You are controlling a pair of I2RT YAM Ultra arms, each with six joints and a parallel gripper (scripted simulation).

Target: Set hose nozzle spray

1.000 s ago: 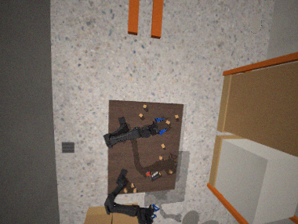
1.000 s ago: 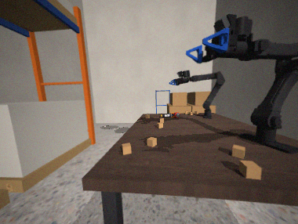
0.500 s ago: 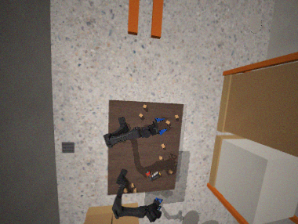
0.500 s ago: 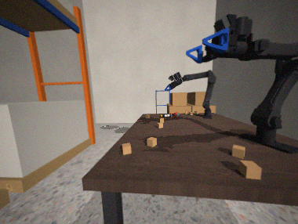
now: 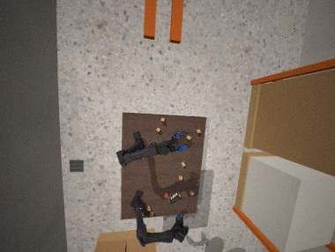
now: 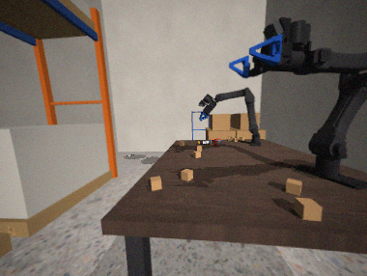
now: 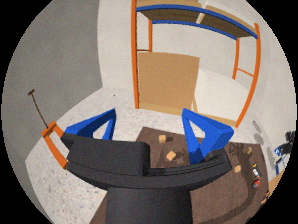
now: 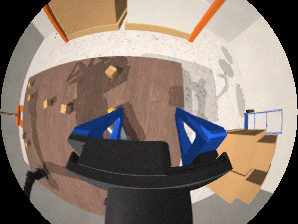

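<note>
While the left tool (image 5: 182, 141) (image 6: 239, 58) (image 7: 148, 112) hangs wide open, well away from the hose nozzle (image 5: 173, 196) (image 6: 207, 142) (image 7: 256, 175) (image 8: 112, 109), that's lying on the tabletop (image 5: 137, 176) (image 6: 232, 203) (image 7: 215, 202) (image 8: 155, 85); right tool's (image 5: 180, 216) (image 6: 203, 116) (image 8: 149, 109) higher, beside it, fingers apart. Looks like pickup stage: line up, lower, grip.

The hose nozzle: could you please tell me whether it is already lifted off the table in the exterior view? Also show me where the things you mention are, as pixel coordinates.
No, the nozzle (image 5: 172, 200) (image 6: 207, 142) (image 7: 256, 173) lies on the dark table top (image 5: 137, 176) (image 6: 232, 193) (image 7: 220, 202).
</note>
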